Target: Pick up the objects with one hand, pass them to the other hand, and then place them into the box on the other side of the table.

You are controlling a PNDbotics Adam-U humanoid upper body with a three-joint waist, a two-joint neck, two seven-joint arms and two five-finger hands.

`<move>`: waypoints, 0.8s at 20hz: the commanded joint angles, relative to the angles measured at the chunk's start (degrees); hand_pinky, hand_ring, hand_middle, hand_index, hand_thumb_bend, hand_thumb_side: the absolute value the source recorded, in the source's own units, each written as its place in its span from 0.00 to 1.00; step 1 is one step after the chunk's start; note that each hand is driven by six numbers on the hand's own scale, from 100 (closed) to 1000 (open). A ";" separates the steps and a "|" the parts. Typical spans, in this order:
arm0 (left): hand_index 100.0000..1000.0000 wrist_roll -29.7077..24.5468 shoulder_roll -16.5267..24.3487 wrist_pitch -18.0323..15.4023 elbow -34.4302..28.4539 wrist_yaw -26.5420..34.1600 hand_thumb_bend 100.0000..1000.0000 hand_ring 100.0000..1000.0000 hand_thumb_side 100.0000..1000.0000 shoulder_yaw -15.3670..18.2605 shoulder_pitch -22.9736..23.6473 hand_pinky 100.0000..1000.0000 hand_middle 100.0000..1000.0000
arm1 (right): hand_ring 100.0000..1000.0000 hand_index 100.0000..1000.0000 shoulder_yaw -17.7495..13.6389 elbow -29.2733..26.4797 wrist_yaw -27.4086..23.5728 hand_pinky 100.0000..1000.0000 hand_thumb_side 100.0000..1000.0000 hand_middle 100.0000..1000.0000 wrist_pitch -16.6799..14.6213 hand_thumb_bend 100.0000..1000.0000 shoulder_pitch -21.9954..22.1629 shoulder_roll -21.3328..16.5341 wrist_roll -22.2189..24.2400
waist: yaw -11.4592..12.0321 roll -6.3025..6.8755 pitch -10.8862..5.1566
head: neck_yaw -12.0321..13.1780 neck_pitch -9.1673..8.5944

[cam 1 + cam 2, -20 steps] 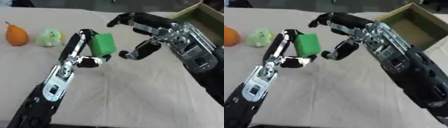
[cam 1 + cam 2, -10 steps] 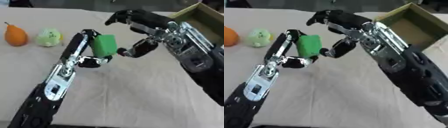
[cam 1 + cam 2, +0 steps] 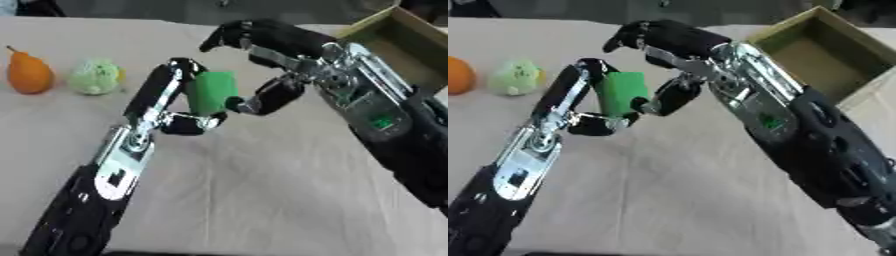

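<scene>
A green block [image 3: 213, 91] is held above the table by my left hand [image 3: 179, 107], whose fingers and thumb are curled round it. My right hand [image 3: 271, 55] is beside it on the right, fingers arched over the block's top and thumb touching its right edge, not closed on it. An orange pear-shaped fruit [image 3: 27, 72] and a pale green round plush toy [image 3: 94, 77] lie at the far left. The cardboard box [image 3: 829, 55] stands at the far right, open on top.
A beige cloth covers the table [image 3: 262, 190]. The box's near wall [image 3: 859, 97] stands behind my right forearm. Dark shapes show along the far edge.
My right hand has barely moved, its thumb now touching the green block. The left hand has moved slightly right with the block.
</scene>
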 commanded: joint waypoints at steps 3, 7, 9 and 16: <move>0.45 1.98 -0.83 -0.14 -0.79 -1.31 0.10 0.40 0.00 0.91 -0.99 0.42 0.40 | 0.95 0.89 -0.26 0.40 -0.14 1.00 0.00 0.82 0.43 0.35 -1.17 0.10 1.11 | 0.02 0.10 -1.33 | -0.25 0.38; 0.45 4.01 -1.03 0.00 -1.27 -1.13 0.08 0.39 0.00 1.21 -0.87 0.42 0.40 | 0.95 0.89 -0.24 1.11 -0.13 1.00 0.00 0.82 0.77 0.33 -1.24 0.28 1.77 | 0.06 0.09 -1.33 | -0.22 0.36; 0.45 4.56 -1.11 0.12 -1.43 -0.76 0.07 0.39 0.00 1.33 -0.83 0.41 0.39 | 0.95 0.89 -0.25 1.31 -0.11 1.00 0.00 0.82 0.87 0.33 -1.19 0.36 1.96 | 0.05 0.08 -1.32 | -0.20 0.35; 0.45 6.04 -1.66 0.65 -1.59 1.17 0.02 0.37 0.00 2.04 -0.62 0.40 0.38 | 0.95 0.90 -0.45 1.80 -0.29 1.00 0.00 0.82 1.22 0.31 -1.14 0.44 2.11 | 0.13 0.01 -1.25 | -0.21 0.40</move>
